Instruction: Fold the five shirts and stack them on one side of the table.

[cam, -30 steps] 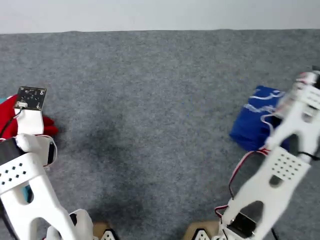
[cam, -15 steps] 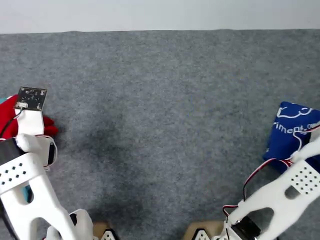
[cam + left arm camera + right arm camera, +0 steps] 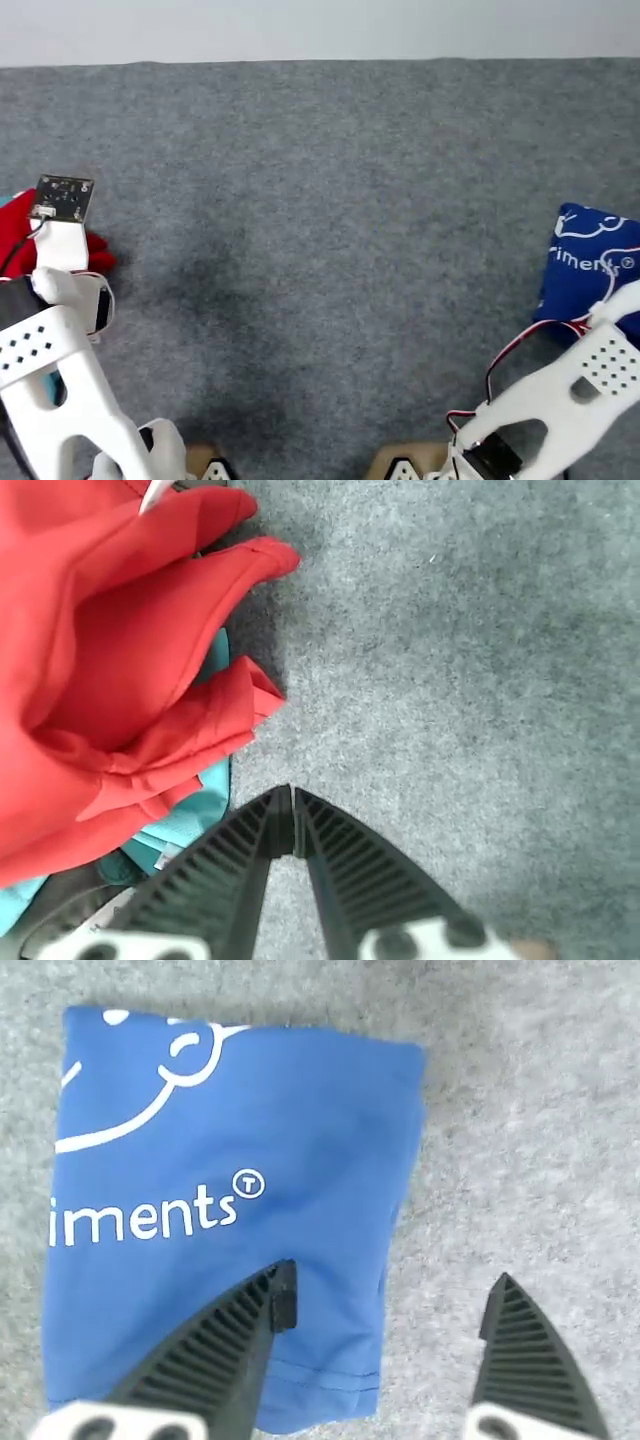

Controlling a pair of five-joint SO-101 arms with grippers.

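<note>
A folded blue shirt (image 3: 590,262) with white print lies at the table's right edge; in the right wrist view the blue shirt (image 3: 230,1200) lies flat under my right gripper (image 3: 390,1295), which is open, one finger over the cloth and the other over bare felt. A crumpled red shirt (image 3: 22,232) sits at the left edge on a teal garment (image 3: 190,815). In the left wrist view the red shirt (image 3: 120,670) lies just beyond my left gripper (image 3: 293,815), which is shut with nothing in it and hangs over the felt beside the pile.
Grey felt (image 3: 320,220) covers the table up to a pale wall at the back. The right arm (image 3: 560,390) stands at the front right, the left arm (image 3: 50,340) at the front left.
The right arm has swung right and back toward the front. The blue shirt now lies flat at the right edge, released from the gripper. The left arm has kept still.
</note>
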